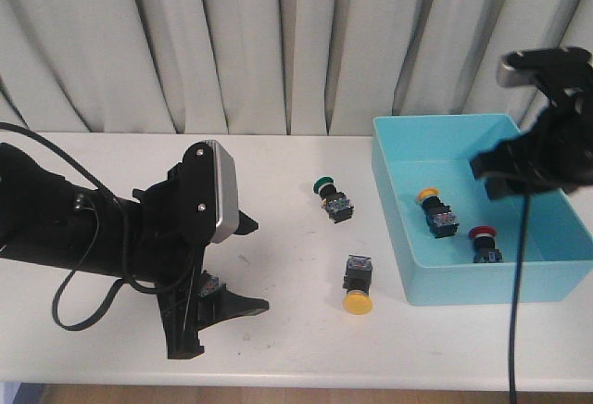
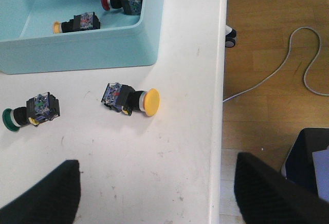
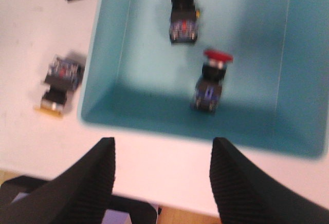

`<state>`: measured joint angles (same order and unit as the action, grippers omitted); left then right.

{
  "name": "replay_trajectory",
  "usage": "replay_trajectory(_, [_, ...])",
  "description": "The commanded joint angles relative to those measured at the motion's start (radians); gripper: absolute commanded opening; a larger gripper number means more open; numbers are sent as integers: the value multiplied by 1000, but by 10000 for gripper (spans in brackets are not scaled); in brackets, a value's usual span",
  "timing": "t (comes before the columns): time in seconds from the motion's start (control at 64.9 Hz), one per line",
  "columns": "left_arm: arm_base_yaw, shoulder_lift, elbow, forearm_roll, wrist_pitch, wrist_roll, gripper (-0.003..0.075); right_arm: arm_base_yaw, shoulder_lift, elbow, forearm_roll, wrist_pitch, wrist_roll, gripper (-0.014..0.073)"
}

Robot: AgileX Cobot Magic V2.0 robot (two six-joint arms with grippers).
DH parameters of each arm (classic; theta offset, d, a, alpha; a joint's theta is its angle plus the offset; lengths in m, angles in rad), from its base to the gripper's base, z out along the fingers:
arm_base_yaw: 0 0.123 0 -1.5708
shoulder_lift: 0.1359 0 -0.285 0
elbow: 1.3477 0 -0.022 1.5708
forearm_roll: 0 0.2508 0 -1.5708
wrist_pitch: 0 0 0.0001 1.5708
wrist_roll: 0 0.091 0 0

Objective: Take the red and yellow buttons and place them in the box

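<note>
The box point(image 1: 482, 285) sits on the table point(image 1: 278, 172), and two buttons lie on its floor: a yellow one point(image 1: 436, 211) toward the middle and a red one point(image 1: 483, 243) close to the box's near wall. The right gripper point(image 3: 162, 180) hangs over the box, fingers spread apart and holding nothing. Just outside the box's left wall, another yellow button point(image 1: 358, 285) lies on its side on the table, cap pointing toward the table's near edge. A green button point(image 1: 333, 197) rests a little farther back from it, also left of the box. The left gripper point(image 1: 215, 322) hovers high over the table, well left of the box, jaws wide apart, empty.
</note>
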<state>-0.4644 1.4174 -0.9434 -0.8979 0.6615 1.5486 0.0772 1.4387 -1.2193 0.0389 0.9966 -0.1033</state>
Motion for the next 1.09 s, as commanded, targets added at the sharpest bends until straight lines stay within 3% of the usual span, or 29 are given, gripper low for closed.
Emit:
replay_trajectory(0.0, [-3,-27,-26,-41,-10,-13,577,-2,-129,90,1,-52,-4,415])
replay_trajectory(0.293, [-3,-27,-26,-41,-12,-13,577,-2,-380,392,42,-95,-3,415])
replay_trajectory(0.662, [-3,-27,-26,-41,-9,-13,546,-2,-541,500,49,-174,-16,383])
replay_trajectory(0.862, [-3,-27,-26,-41,-12,-13,365,-2,-574,500,49,-185,-23,222])
replay_trajectory(1.078, [-3,-27,-26,-41,-12,-13,86,-2,-574,500,49,-190,-23,23])
